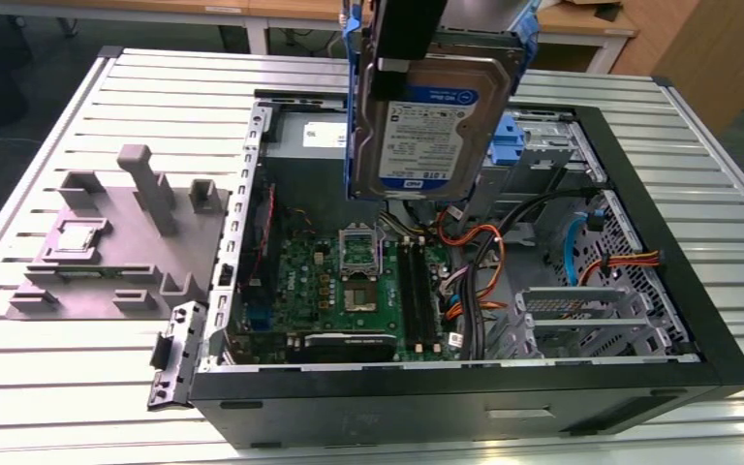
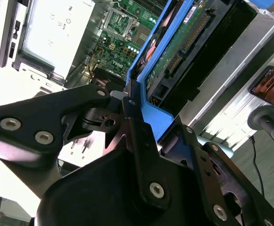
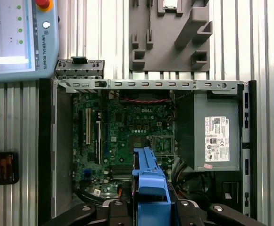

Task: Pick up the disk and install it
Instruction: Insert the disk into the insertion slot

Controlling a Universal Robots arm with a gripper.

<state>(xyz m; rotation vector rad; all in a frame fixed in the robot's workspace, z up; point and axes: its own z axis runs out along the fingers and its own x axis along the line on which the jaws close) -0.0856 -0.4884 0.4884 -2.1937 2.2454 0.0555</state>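
The disk (image 1: 430, 126) is a silver hard drive with a white, blue-banded label, framed by a blue plastic carrier. It hangs on edge above the middle of the open computer case (image 1: 721, 373). My gripper (image 1: 405, 53) comes down from above and is shut on the carrier's upper end. In the second wrist view the black fingers (image 2: 137, 127) clamp the blue carrier (image 2: 155, 110), and the disk's green circuit side (image 2: 184, 42) faces the camera. In the first wrist view the carrier (image 3: 148, 181) sticks out over the motherboard (image 3: 127, 132).
Inside the case are the motherboard (image 1: 346, 281), orange and black cables (image 1: 476, 262), a metal drive cage (image 1: 579, 320), a bare blue bracket (image 1: 514, 140) and the grey power supply (image 3: 217, 136). A grey fixture (image 1: 113, 242) lies on the slatted table at the exterior view's left. A teach pendant (image 3: 14, 37) lies nearby.
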